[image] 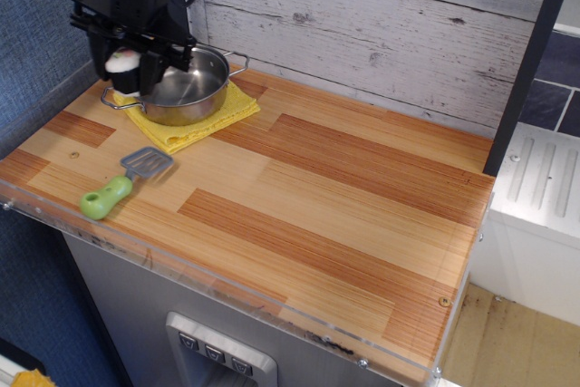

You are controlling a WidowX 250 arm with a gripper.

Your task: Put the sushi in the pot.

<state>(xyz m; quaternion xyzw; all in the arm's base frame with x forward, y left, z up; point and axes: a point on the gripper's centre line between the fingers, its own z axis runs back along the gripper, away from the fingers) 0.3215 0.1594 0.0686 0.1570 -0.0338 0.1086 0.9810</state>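
Note:
The sushi (122, 62) shows as a white rice end between the black fingers of my gripper (127, 68), which is shut on it. The roll hangs in the air just above the left rim of the pot (186, 86), beside its near-left handle. The shiny steel pot stands on a yellow cloth (195, 120) at the back left of the wooden counter. My arm rises straight up out of the frame and hides part of the pot's left side.
A green-handled grey spatula (118, 183) lies near the counter's front left edge. A whitewashed plank wall (362, 24) runs behind the pot. A dark post (530, 61) stands at the right, with a white appliance beyond it.

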